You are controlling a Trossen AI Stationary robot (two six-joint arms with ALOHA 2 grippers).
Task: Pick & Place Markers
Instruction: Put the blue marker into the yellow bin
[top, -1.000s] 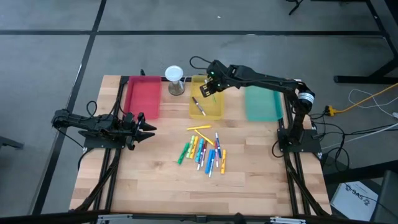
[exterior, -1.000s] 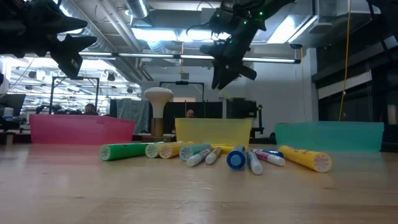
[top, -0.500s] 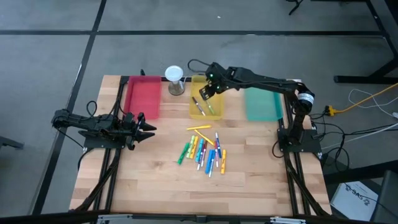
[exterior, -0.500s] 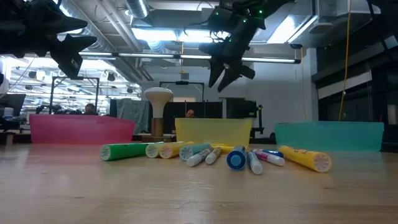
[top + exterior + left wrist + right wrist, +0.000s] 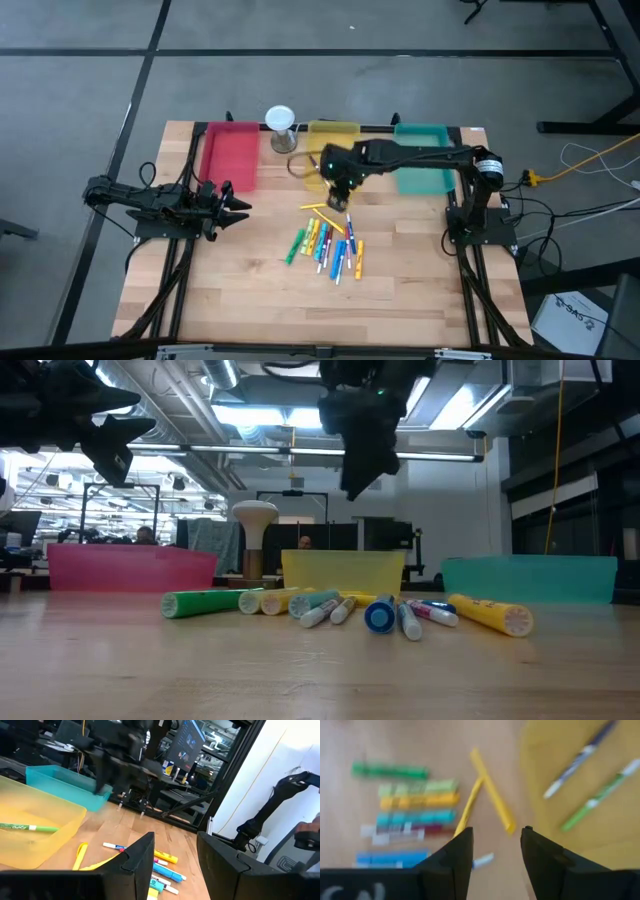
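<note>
**Empty right gripper between tray and pile**

The right gripper hangs spread and empty over the yellow tray's near edge, two markers inside. The marker pile lies just beyond. The left gripper, parted, waits aside.

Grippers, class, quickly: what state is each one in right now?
Left gripper: open, holding nothing, parked at the table's left edge.
Right gripper: open, empty, above the loose markers.
</note>
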